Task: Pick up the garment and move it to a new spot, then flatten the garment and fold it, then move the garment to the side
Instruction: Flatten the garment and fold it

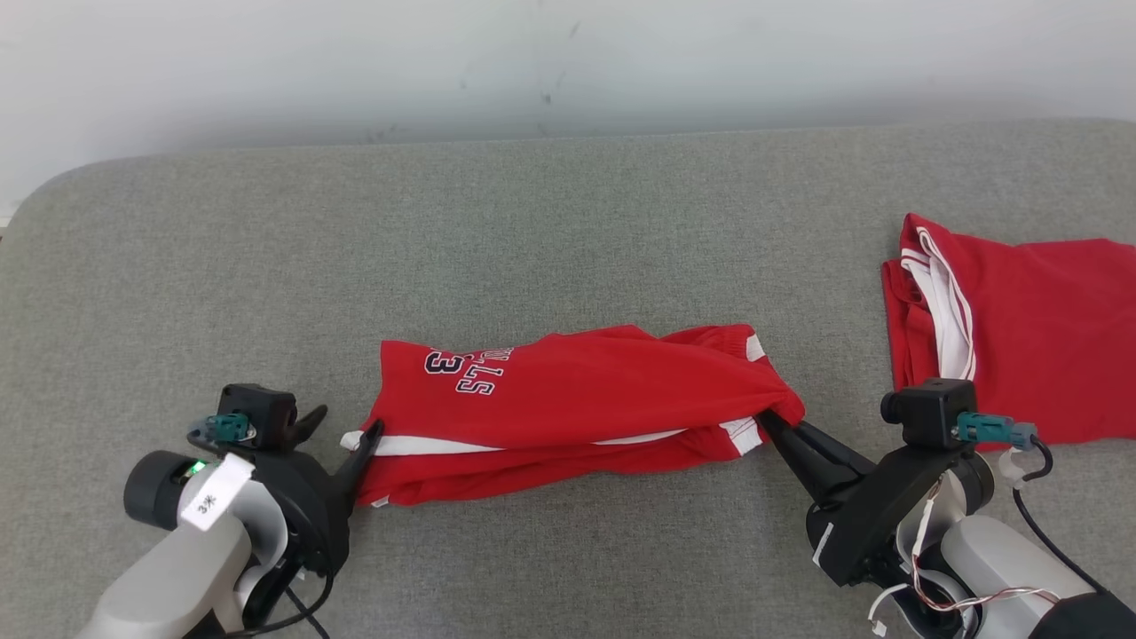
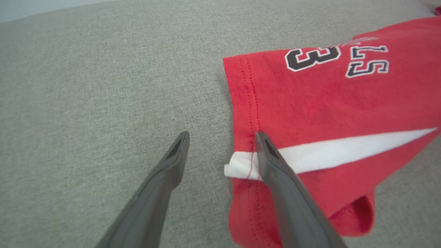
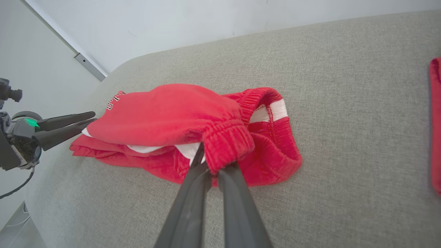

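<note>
Head view is showing the red shorts (image 1: 568,399) lying stretched across the middle of the gray counter (image 1: 532,222). Our right hand (image 1: 774,422) is pinching the waistband (image 3: 227,137) end tight, pinning that side. Our left hand (image 1: 348,419) is standing wide open at the leg end, one finger over the white stripe (image 2: 344,151), holding nothing. We are guessing it is meant to grab there next, so both hands can pull the shorts flat. Another red garment (image 1: 1021,328) is lying well apart on our right.

Right gripper (image 1: 774,422) tips are hiding inside the waistband (image 3: 229,143) of the shorts (image 1: 568,399); a crease is covering part of the lettering (image 1: 466,368); second red garment (image 1: 1038,328) is running off-frame right.
</note>
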Tool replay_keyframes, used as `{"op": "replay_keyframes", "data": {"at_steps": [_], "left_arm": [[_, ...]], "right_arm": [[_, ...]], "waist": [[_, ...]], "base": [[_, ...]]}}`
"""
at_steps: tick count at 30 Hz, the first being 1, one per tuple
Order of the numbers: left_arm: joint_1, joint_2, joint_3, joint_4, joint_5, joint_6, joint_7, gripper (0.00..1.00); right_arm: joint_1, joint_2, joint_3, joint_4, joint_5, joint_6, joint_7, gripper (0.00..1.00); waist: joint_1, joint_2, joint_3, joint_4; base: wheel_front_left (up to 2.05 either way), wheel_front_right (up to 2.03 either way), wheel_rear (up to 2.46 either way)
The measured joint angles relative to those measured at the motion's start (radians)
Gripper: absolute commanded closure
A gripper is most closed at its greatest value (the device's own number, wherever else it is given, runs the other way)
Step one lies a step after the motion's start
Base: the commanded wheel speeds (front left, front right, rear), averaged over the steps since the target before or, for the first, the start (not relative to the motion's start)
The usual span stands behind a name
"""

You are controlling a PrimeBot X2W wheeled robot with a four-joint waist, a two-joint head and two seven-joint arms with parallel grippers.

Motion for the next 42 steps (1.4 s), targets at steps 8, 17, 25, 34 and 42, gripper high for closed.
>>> {"op": "replay_keyframes", "data": {"at_steps": [8,17,25,34,42], "left_arm": [[0.0,-0.017,-0.007,0.006,-0.024,-0.007,0.055,1.0],[-0.016,-0.019,-0.007,-0.002,-0.032,-0.016,0.063,0.0],[-0.02,-0.028,-0.021,-0.032,-0.032,-0.016,0.082,0.0],[-0.019,-0.024,-0.036,-0.042,-0.042,-0.016,0.155,0.0],[-0.019,-0.022,-0.038,-0.061,-0.077,-0.016,0.214,0.62]], "right_arm": [[-0.008,-0.001,0.001,0.007,0.004,0.0,-0.01,1.0],[-0.01,-0.001,0.01,0.016,0.01,0.0,-0.025,1.0],[-0.01,-0.009,0.02,0.027,0.018,0.0,-0.034,1.0],[-0.01,-0.012,0.034,0.029,0.019,0.0,-0.037,1.0],[-0.01,-0.016,0.045,0.03,0.022,0.0,-0.044,1.0]], "waist": [[0.0,0.0,0.001,0.004],[0.0,0.0,-0.003,0.016],[0.0,0.0,-0.011,0.029],[0.0,0.0,-0.017,0.033],[-0.0001,0.0,-0.018,0.028]], "base": [[0.0,0.0,0.0],[0.0,0.0,0.0],[0.0,0.0,0.0],[0.0,0.0,0.0],[0.0,0.0,0.0]]}}
